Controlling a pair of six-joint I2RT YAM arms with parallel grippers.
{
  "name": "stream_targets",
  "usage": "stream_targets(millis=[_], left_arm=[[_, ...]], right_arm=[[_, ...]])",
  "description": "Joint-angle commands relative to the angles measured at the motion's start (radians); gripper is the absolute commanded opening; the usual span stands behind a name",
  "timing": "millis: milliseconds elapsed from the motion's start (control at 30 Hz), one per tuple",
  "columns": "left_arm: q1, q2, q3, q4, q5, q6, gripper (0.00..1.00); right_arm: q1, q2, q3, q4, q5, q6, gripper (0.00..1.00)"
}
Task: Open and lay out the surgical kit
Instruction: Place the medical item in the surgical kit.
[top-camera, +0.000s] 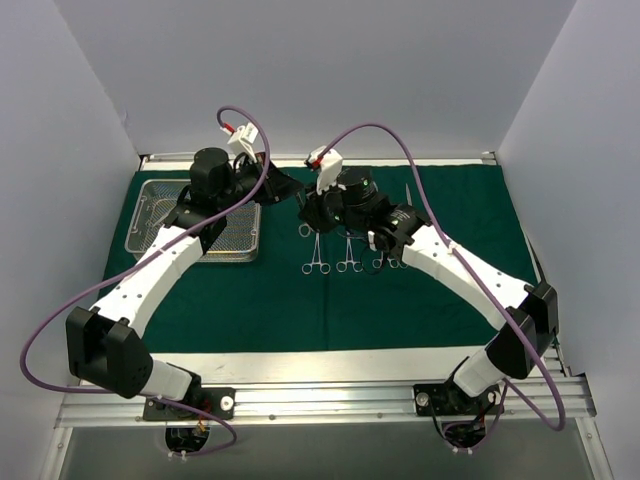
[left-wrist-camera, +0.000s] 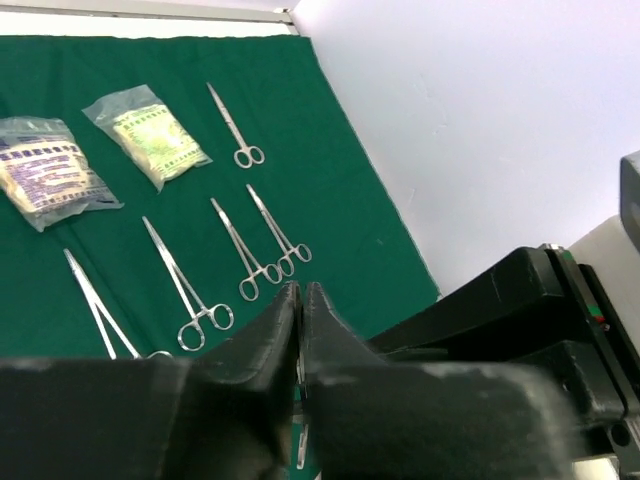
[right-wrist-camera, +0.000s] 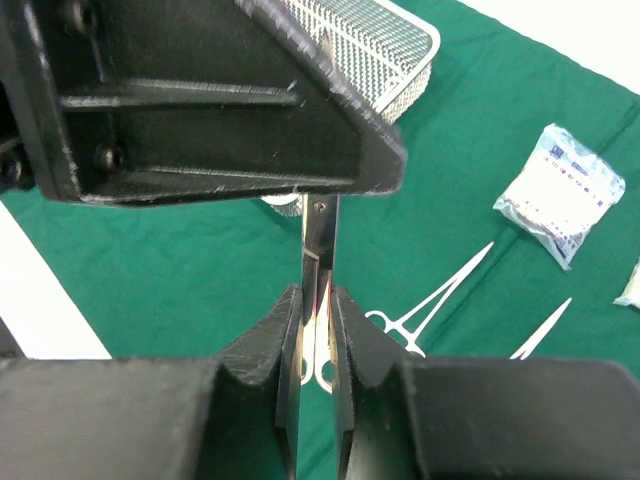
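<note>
Tray (top-camera: 150, 205) left of clamps (top-camera: 317, 262), both on cloth (top-camera: 300, 310)

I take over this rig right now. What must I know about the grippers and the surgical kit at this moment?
Right gripper: fingers shut on one clamp, held over the cloth.
Left gripper: shut, it seems on the same clamp's other end.
Done: cloth spread, tray at its left, two pouches and at least five other clamps laid out.
To do: release one side, lay this clamp in the row. Whether the tray holds more, I cannot tell.

left fingers (left-wrist-camera: 275, 330) closed, steel sliver (left-wrist-camera: 299, 445) between | green cloth (left-wrist-camera: 330, 200): five clamps (left-wrist-camera: 187, 287) lying flat, two clear pouches (left-wrist-camera: 150, 135)
</note>
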Motion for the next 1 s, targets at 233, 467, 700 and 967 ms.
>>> stream_targets(millis=[233, 467, 700, 967], left_arm=[[0.012, -0.049, 0.109, -0.158, -0.162, 0.116, 0.65], [0.044, -0.065, 0.138, -0.385, -0.338, 0.206, 0.9], [0.063, -0.117, 0.094, -0.569, -0.495, 0.312, 0.97], [0.089, -0.166, 0.02, -0.676, -0.518, 0.348, 0.97]], right_arm=[[-0.029, 0.022, 0.022, -0.082, 0.045, -0.049, 0.0], [-0.224, 0.097, 0.034, -0.192, 0.043, -0.08, 0.0], [-0.479, 0.229, 0.103, -0.27, 0.03, -0.117, 0.0], [-0.707, 0.407, 0.24, -0.318, 0.022, -0.198, 0.0]])
